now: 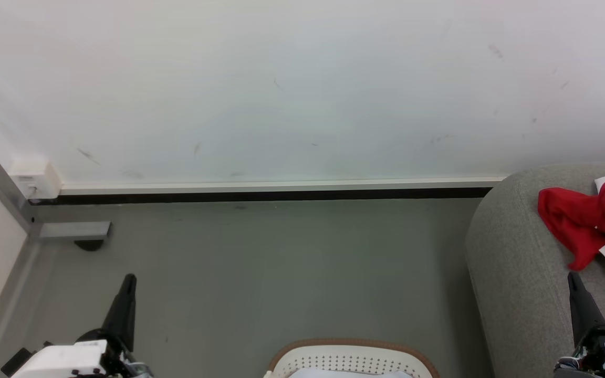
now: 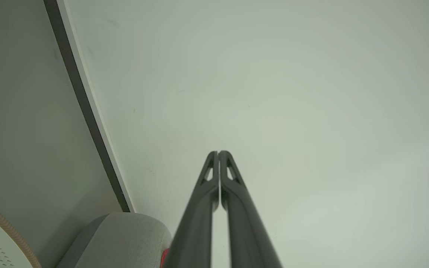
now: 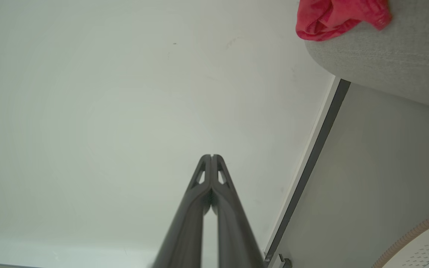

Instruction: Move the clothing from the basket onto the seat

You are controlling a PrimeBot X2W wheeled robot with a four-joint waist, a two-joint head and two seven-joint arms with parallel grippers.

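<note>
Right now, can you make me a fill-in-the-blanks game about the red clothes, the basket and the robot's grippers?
1. The red clothing lies on the grey ____.
2. The white basket has a ____ rim.
3. The left gripper and the right gripper are both ____, holding nothing.

Missing words: seat; brown; shut.

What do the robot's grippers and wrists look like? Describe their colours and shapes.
The left gripper and right gripper match: each has two long, slim fingers, dark grey to black, tapering to a narrow tip. The wrist views show a triangular cut-out near each tip. Each rises from a black rounded joint on a white boxy wrist housing.
</note>
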